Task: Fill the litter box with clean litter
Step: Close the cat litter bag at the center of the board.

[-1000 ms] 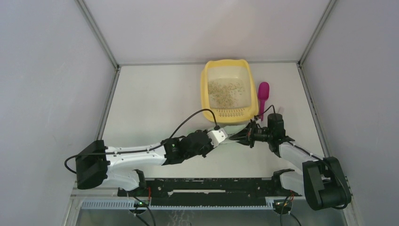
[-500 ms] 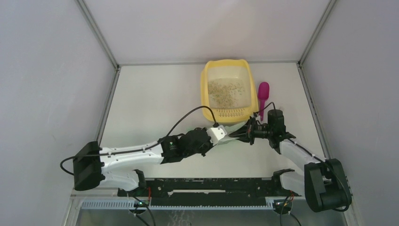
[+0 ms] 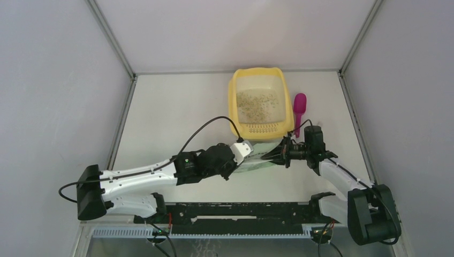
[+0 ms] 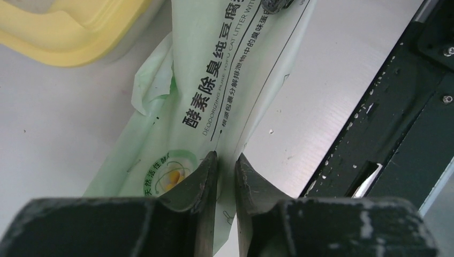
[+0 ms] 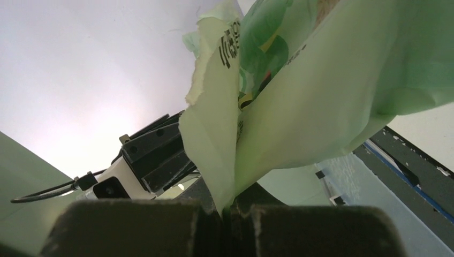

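Note:
The yellow litter box (image 3: 232, 104) stands at the back of the table with a thin speckled layer of clean litter (image 3: 257, 100) on its floor; one corner of it (image 4: 69, 37) shows in the left wrist view. Just in front of it a light green printed bag (image 3: 251, 165) hangs between both grippers. My left gripper (image 3: 256, 156) pinches a fold of the bag (image 4: 225, 80), jaws (image 4: 226, 156) nearly together. My right gripper (image 3: 275, 154) faces it from the right, shut (image 5: 227, 206) on the torn top edge of the bag (image 5: 321, 96).
A magenta scoop (image 3: 299, 108) lies on the table beside the box's right wall. A black rail (image 3: 241, 211) runs along the near edge, also seen close to the bag (image 4: 407, 107). Grey walls close in both sides and the back.
My left jaws have narrowed onto the bag. The left arm has drawn back to the left, and more of the bag now shows beneath it. The right gripper has barely moved.

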`<state>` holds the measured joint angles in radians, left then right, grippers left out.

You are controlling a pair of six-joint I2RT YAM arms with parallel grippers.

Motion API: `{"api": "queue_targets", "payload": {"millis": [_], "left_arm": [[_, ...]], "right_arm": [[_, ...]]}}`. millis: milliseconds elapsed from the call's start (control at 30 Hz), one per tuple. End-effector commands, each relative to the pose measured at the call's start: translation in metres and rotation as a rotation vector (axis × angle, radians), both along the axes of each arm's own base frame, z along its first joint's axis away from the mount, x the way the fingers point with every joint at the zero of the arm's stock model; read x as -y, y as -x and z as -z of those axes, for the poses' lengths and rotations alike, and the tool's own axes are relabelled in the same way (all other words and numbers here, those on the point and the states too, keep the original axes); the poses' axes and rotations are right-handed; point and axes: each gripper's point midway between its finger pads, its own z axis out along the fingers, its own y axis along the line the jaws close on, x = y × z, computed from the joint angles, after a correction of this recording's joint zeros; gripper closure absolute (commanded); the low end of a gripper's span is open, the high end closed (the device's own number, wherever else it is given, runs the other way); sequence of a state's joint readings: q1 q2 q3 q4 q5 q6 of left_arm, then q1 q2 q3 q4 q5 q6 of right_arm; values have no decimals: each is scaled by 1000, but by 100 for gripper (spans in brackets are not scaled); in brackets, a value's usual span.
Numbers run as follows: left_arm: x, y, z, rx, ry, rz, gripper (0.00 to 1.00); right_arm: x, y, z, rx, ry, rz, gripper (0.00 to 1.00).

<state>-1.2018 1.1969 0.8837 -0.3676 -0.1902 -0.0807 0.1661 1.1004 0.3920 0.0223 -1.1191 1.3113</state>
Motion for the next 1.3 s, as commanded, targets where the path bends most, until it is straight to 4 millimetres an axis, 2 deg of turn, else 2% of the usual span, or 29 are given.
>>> {"api": "queue_targets", "payload": {"millis": [0,100,367,400,600,733,1100,1200,1267], "left_arm": [[-7,-1,-12,-1,6,-11,73],[1,2,-11,-1,38,21,54],[17,6,-18,10,100,90,27],[18,6,-17,12,101,96,26],[27,0,-3,27,99,95,1],[35,-1,4,38,116,110,0],[32,-10,32,68,62,73,1],[28,-14,36,75,57,54,9],[26,-15,39,65,57,57,26]], "right_arm": [[-3,0,-19,72,-53,-57,100],[-6,-1,-15,31,-49,-51,100],[-11,1,-3,-104,-21,-36,100],[-13,2,-3,-116,-19,-37,100],[-22,9,-2,-181,-13,-66,100],[-25,11,-3,-210,-18,-81,100],[-32,13,-18,-214,-51,-116,100],[-33,16,-21,-216,-60,-128,100],[-33,17,-22,-218,-66,-136,100]]}}
